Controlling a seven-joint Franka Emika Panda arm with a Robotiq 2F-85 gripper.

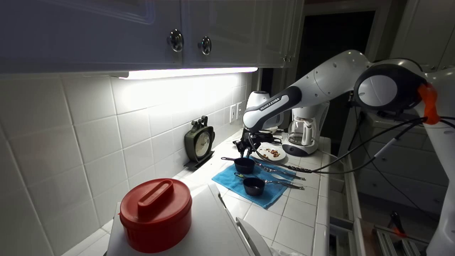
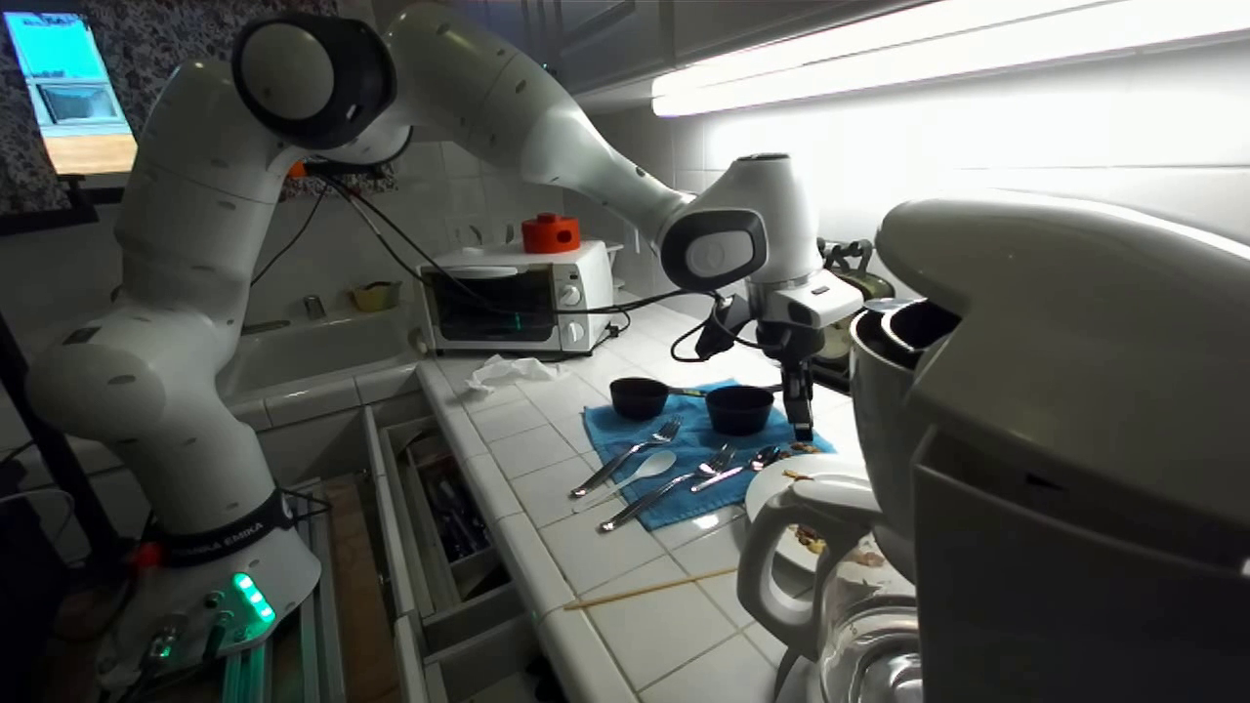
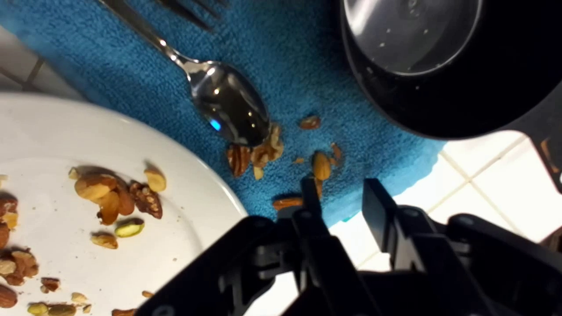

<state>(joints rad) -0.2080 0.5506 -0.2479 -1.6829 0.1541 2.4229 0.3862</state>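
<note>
We're hovering our gripper (image 3: 340,193), empty and spread, near an almond (image 3: 321,166) on the blue towel (image 3: 285,87) by the plate (image 3: 145,140), apparently preparing a pinch; that's likely calling for centring, lowering, closing.

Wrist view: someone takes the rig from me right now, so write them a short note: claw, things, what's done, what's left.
Black two-fingered claw: open, holding nothing; whether it touches a nut can't be told.
Things: small brown nuts lie loose on the blue cloth towel near the claw, between the white round plate and the black round cup. Brown and green mixed nuts are on the plate. A shiny metal spoon lies on the towel, its bowl beside some nuts.
Done: no grasp shows in these views.
Left: the towel nuts are not yet gripped.
</note>
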